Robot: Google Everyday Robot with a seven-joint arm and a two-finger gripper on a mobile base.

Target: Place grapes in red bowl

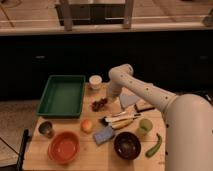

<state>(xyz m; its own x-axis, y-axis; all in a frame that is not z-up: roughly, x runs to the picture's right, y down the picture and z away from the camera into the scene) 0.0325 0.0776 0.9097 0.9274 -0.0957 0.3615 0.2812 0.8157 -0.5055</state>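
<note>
End effector (106, 96) hung open just beside the grapes (98, 104).
The bunch lay on the counter (92, 156), well apart from the red bowl (63, 148); likely light, soft, bruisable, so best pinched gently across its middle.

**Setting:** a robot test area staged as a kitchen or dining spot.

**Evidence on the table:** a wooden table (75, 127) is laid with tableware and food items.
- Tableware: green tray (44, 100), white cup (95, 81), metal cup (46, 129), red bowl (64, 148), dark bowl (126, 145), blue sponge (104, 135).
- Food: orange (87, 125), grapes (99, 104), long green vegetable (154, 145).

**Behind:** a long dark counter front (75, 55), with pale floor and metal furniture legs (67, 15) beyond it.

**Robot:** a white arm (145, 92) reaches over the table. Its gripper (107, 96) sits low, just right of the grapes, with the jaws spread.
</note>
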